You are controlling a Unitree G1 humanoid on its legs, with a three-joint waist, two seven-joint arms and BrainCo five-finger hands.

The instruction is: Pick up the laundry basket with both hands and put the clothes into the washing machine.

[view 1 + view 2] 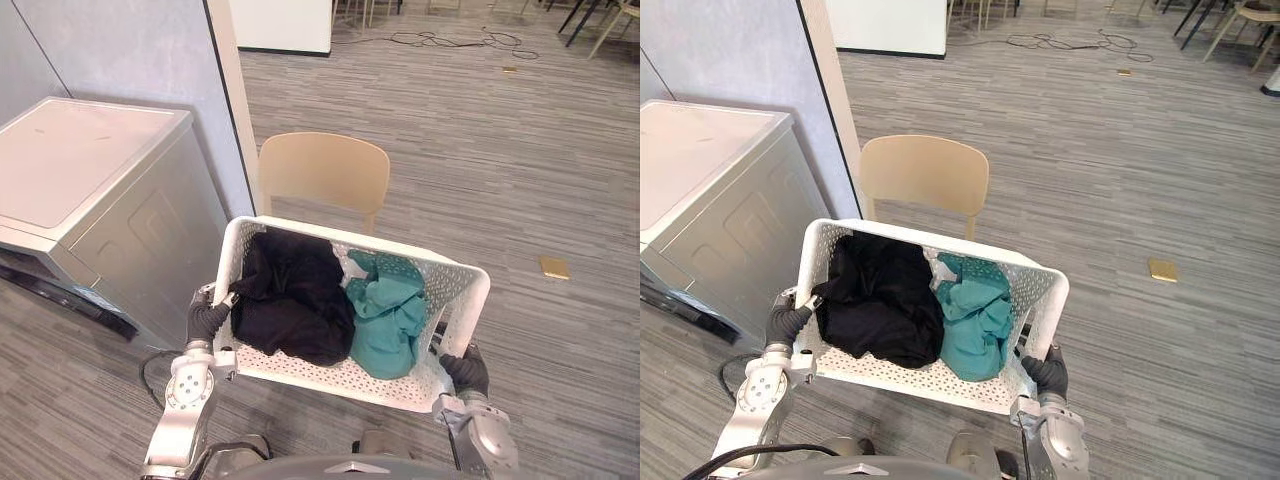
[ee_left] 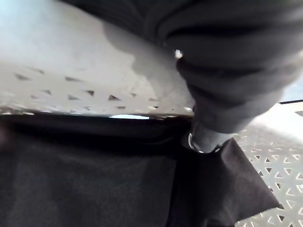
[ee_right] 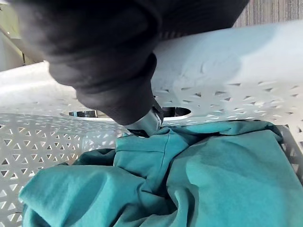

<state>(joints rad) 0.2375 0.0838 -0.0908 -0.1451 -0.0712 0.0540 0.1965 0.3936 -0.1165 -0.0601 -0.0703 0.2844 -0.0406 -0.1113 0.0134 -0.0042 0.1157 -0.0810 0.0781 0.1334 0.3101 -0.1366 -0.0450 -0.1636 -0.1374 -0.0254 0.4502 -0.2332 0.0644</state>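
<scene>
1. Left eye view: the basket (image 1: 330, 372) is seen held clear of the floor, with a black garment (image 1: 295, 295) in its left half and a teal garment (image 1: 385, 315) in its right half. The two garments are touching.
2. The basket's left end is gripped by the left hand (image 1: 205, 318), closed on the rim with the thumb hooked inside. The right end is gripped the same way by the right hand (image 1: 467, 370), its thumb tucked in by the handle slot.
3. The washer (image 1: 90, 170) is stood off to the basket's left, and a chair (image 1: 325, 170) is placed just behind the basket.
4. Risk one: black cloth is bunched against the left thumb, so that grip could be loosened by slipping fabric.
5. Risk two: on a swing to the left, the basket's far rim could be caught on the chair.
6. Risk three: the right end appears to be carried lower, so the load could be slid that way and that hold overloaded.
</scene>
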